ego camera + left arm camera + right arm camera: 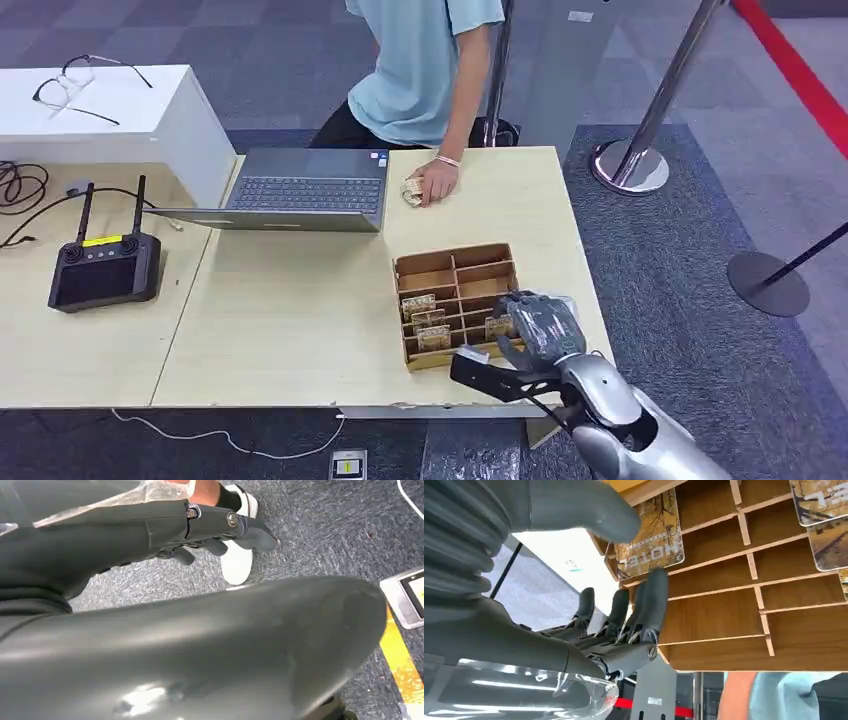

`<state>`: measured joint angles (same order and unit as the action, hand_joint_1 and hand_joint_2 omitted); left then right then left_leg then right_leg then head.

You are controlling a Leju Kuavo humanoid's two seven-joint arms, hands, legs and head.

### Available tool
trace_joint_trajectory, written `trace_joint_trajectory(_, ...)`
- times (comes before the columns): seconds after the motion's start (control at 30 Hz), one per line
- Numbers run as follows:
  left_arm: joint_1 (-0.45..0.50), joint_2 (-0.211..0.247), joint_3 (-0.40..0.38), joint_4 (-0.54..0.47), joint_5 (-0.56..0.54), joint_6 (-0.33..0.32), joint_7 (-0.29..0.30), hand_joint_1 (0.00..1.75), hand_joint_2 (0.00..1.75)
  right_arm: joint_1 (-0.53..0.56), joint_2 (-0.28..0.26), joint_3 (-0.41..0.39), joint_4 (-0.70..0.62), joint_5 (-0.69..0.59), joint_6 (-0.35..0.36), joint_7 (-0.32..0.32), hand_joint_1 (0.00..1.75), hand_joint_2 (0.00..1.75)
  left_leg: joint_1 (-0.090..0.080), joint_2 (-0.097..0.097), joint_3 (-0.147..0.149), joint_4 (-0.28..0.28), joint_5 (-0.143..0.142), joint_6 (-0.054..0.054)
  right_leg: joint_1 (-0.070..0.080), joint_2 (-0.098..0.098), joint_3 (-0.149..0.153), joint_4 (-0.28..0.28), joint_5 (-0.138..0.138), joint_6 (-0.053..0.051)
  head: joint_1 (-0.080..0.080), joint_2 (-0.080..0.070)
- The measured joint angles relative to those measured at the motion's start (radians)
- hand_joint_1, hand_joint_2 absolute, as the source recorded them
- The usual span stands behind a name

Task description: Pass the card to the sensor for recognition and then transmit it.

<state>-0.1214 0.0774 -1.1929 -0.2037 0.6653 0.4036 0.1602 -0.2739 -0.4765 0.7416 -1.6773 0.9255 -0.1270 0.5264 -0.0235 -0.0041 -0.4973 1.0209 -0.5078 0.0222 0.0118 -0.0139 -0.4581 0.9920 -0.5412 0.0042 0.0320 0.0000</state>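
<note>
Right robot hand (538,325) over the near right corner of the wooden card tray (455,262), which sits at about 5 o'clock on the worktop (290,330). In the right wrist view the thumb lies on one side of a card (651,540) and the dark fingers (651,597) on the other, at its edge; the card stands in a tray slot against a wooden divider. Contact looks close, but whether the robot hand is already clamped on the card or merely bracketing it cannot be told. The left robot hand (220,530) hangs low over grey carpet, fingers extended, holding nothing visible.

Risks, as judged: the card is thin and seated between dividers, so a pinch taken too near its edge could slip as it is lifted; fingers pressing on the divider rather than the card could drag or tip the light tray; a neighbouring card (432,320) at 9 o'clock of the hand could be disturbed. A person's hand (432,183) rests on a small object at 12 o'clock beside the laptop (300,190), so a reach toward it needs clearance.

The card is a flat rectangle with rounded corners, printed in tan and brown, bearing pale lettering that appears to read "HOTEL".
</note>
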Motion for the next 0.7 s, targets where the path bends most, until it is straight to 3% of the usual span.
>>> trace_joint_trajectory(0.17,0.000,0.000,0.000,0.000,0.000,0.000,-0.002,0.00,0.00,-0.007,0.009,-0.001,0.006,-0.003,0.002,-0.003,0.65,1.75,0.000,0.000,0.000,0.000,0.000,0.000,0.000,0.000,0.000,0.000,0.000,0.000,0.000,0.000)
trace_joint_trajectory(0.33,0.000,0.000,0.000,0.000,0.000,0.000,-0.002,0.00,0.00,-0.016,0.018,0.000,0.007,-0.011,0.000,-0.006,0.61,1.75,0.000,0.000,0.000,0.000,0.000,0.000,0.000,0.000,0.000,0.000,0.000,0.000,0.000,0.000)
trace_joint_trajectory(0.37,0.000,0.000,0.000,0.000,-0.001,0.000,-0.002,0.00,0.00,-0.018,0.020,0.000,0.010,-0.011,0.000,-0.006,0.52,1.75,0.000,0.000,0.000,0.000,0.000,0.000,0.000,0.000,0.000,0.000,0.000,0.000,0.000,0.000)
trace_joint_trajectory(0.7,0.000,0.000,0.000,0.000,-0.002,0.000,-0.002,0.00,0.00,-0.028,0.029,0.000,0.020,-0.017,0.002,-0.007,0.61,1.75,0.000,0.000,0.000,0.000,0.000,0.000,0.000,0.000,0.000,0.000,0.000,0.000,0.000,0.000)
